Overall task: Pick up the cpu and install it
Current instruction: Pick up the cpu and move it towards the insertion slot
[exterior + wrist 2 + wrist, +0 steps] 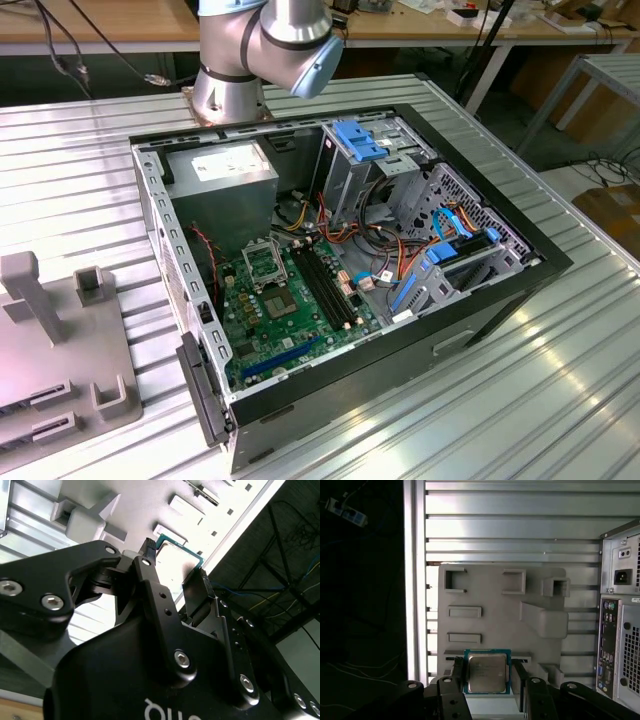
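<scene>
The cpu [487, 673] is a small square chip with a silver-grey metal top and a green rim. It sits between the two black fingers of my gripper [488, 676], which press on its two opposite edges. The second wrist view shows the same grip from the side, with the cpu [176, 559] lifted clear of the grey fixture plate [150, 500]. In the exterior view, the open computer case [340, 280] lies on the ribbed metal table, and the silver socket frame [262, 262] on the green motherboard [285, 320] stands open.
The grey fixture plate [485, 600] with raised blocks and slots lies beneath the gripper, beside the case's rear panel [617, 640]. Inside the case are a grey power-supply box [222, 175], black memory slots [325, 285], drive bays and cable bundles [400, 260]. The arm's base [235, 70] stands behind the case.
</scene>
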